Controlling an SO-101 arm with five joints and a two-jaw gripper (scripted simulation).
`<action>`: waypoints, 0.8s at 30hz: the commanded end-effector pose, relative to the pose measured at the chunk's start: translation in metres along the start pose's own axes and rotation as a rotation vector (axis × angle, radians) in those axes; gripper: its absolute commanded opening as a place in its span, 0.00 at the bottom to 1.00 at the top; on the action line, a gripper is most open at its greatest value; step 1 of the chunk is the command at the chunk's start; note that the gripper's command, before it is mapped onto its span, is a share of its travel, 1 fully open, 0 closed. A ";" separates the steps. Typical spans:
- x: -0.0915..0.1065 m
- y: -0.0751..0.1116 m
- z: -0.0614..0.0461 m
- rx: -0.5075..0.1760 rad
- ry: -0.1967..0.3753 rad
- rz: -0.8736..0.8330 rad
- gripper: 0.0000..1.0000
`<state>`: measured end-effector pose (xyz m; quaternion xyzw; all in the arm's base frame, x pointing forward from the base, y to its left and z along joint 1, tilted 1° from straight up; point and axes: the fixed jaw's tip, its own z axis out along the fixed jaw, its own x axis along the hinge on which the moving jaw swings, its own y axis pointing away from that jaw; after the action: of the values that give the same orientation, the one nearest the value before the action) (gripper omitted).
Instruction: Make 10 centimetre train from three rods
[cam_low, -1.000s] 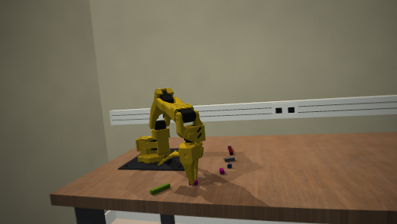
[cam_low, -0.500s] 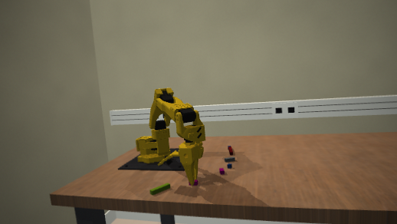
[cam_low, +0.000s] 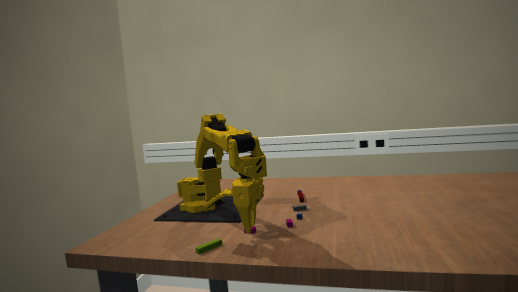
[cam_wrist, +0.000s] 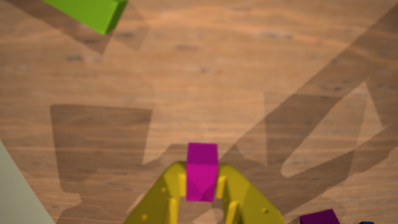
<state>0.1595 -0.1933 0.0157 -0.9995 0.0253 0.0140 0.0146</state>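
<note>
Grasp step in hand: yellow one-moving-jaw gripper (cam_wrist: 202, 192) pinches short magenta rod (cam_wrist: 202, 171) narrowly between its jaws, near the front left edge of the wooden worktop (cam_low: 400, 225). Judged next: carry it toward the red rod, farther back and to the right, and set it end to end.

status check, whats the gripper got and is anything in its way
Gripper shut on magenta rod, low at the table. Lime rod lies apart, front-left. Second magenta rod off to the side. Nothing blocking.
</note>
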 end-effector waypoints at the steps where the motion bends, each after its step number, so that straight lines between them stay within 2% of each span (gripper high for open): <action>1: 0.002 0.001 -0.010 -0.012 0.012 -0.003 0.00; 8: 0.001 -0.001 -0.017 -0.012 0.012 -0.003 0.00; 24: 0.003 -0.002 -0.017 -0.012 0.012 0.010 0.00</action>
<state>0.1591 -0.1923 0.0273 -0.9994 0.0266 0.0149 0.0156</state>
